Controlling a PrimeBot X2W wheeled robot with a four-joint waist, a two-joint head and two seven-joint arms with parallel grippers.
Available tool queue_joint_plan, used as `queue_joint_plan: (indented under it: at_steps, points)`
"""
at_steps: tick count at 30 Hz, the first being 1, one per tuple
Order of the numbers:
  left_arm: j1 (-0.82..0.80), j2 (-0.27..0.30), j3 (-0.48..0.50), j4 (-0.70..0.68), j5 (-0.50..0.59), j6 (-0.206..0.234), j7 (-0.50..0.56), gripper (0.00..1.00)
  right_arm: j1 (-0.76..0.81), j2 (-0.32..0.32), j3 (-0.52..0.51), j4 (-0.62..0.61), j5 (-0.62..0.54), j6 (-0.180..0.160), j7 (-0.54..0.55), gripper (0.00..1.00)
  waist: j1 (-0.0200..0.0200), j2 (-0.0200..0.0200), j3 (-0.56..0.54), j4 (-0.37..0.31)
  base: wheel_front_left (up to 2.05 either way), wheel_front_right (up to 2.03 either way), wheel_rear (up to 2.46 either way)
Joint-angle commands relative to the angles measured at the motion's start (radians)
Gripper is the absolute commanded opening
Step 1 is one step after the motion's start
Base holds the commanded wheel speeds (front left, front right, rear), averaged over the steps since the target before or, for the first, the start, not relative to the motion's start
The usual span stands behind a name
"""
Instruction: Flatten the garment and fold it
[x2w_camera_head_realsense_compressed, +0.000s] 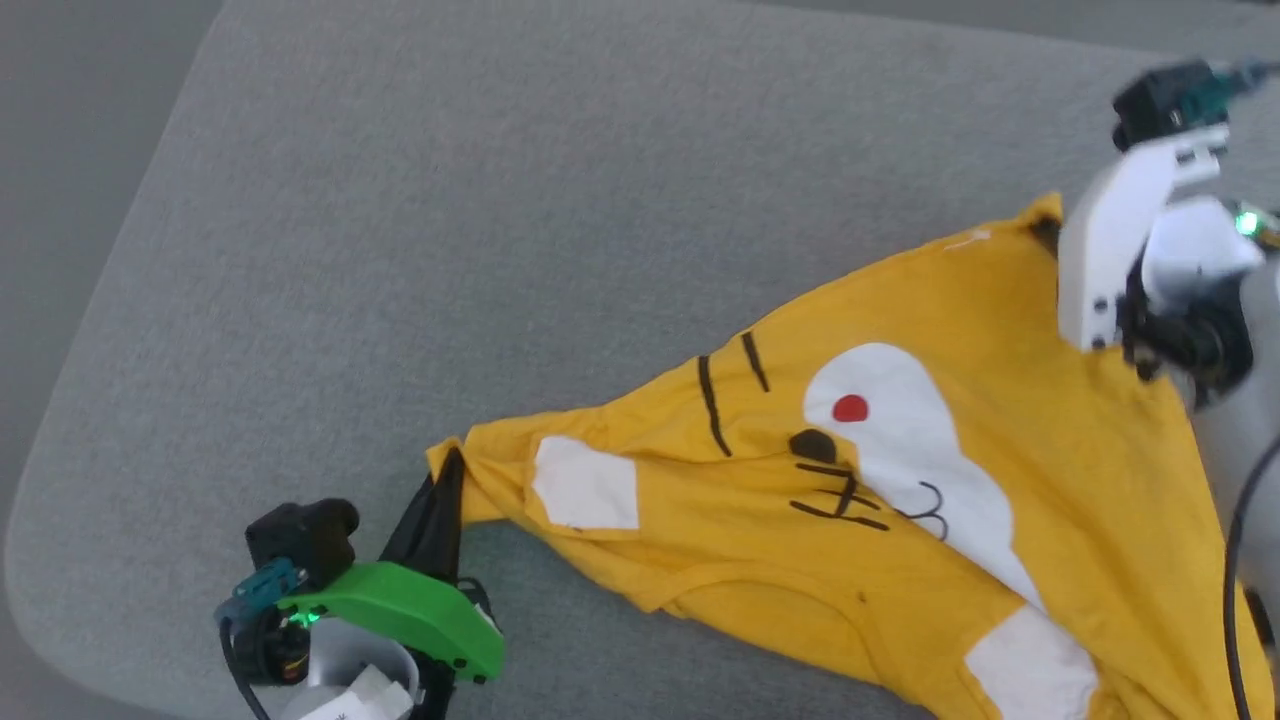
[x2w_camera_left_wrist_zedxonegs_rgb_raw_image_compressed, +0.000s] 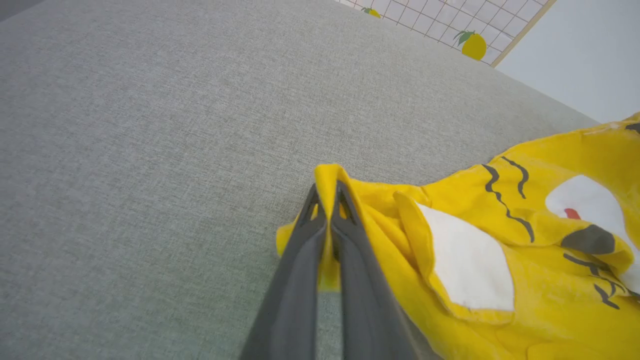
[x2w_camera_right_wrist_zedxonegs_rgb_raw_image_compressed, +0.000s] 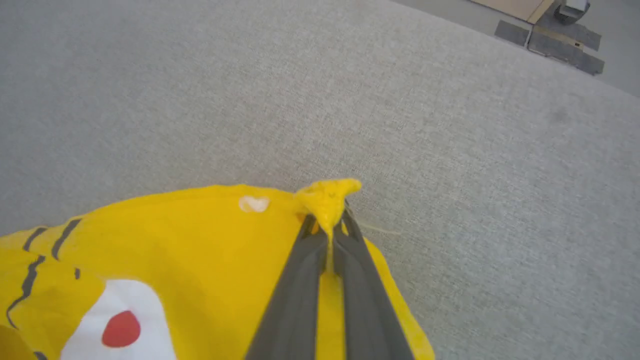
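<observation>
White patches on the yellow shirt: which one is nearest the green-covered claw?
The plain squarish patch on the bunched end, just beside the left gripper. The big patch with the red dot and the lower patch lie farther along the garment.

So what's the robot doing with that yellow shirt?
The robot is holding a yellow T-shirt with a cartoon animal face, which lies on a grey padded surface. Its left hand is pinched shut on one end, near a white patch. Its right hand is pinched shut on the opposite corner. The shirt is stretched between them, wrinkled in places and not yet folded.
</observation>
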Motion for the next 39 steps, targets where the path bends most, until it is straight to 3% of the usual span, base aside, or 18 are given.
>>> queue_joint_plan:
  at_steps: [1, 6, 11, 15, 19, 26, 34, 39]
  points:
    - [0.019, 0.011, 0.007, -0.001, -0.007, 0.007, 0.003, 0.00, 0.078, -0.010, -0.030, -0.045, 0.025, -0.001, -0.015, 0.00, -0.0001, 0.0000, -0.152, -0.146, 0.00, 0.00, 0.00]
    - [0.066, 0.017, 0.019, -0.009, -0.021, 0.021, 0.009, 0.00, 0.370, 0.009, -0.187, -0.248, 0.134, -0.001, 0.015, 0.00, -0.0001, 0.0000, -0.219, -0.216, 0.00, 0.00, 0.00]
    - [0.107, 0.021, 0.031, -0.012, -0.034, 0.034, 0.010, 0.00, 0.667, 0.085, -0.343, -0.438, 0.206, -0.001, 0.105, 0.00, -0.0001, 0.0000, -0.259, -0.271, 0.00, 0.00, 0.00]
    - [0.136, 0.019, 0.038, -0.005, -0.053, 0.033, 0.005, 0.00, 0.818, 0.162, -0.392, -0.540, 0.233, -0.001, 0.176, 0.00, -0.0001, 0.0000, -0.280, -0.295, 0.00, 0.00, 0.00]
    - [0.151, 0.007, 0.048, 0.004, -0.097, 0.011, -0.004, 0.00, 0.871, 0.217, -0.419, -0.605, 0.266, -0.001, 0.217, 0.00, -0.0001, 0.0000, -0.296, -0.301, 0.00, 0.00, 0.00]
    - [0.018, 0.048, 0.087, 0.001, -0.170, -0.052, 0.048, 0.00, 0.739, 0.190, -0.416, -0.618, 0.275, -0.001, 0.257, 0.00, -0.0001, 0.0000, -0.304, -0.285, 0.00, 0.00, 0.00]
    - [-0.449, 0.171, 0.078, 0.116, -0.153, -0.126, 0.220, 0.00, 0.286, 0.101, -0.387, -0.512, 0.248, -0.001, 0.351, 0.00, -0.0001, 0.0000, -0.209, -0.277, 0.00, 0.00, 0.00]
    - [-0.756, 0.217, 0.074, 0.261, -0.101, -0.117, 0.291, 0.00, -0.010, 0.064, -0.345, -0.393, 0.141, -0.001, 0.338, 0.00, -0.0001, 0.0000, -0.113, -0.295, 0.00, 0.00, 0.00]
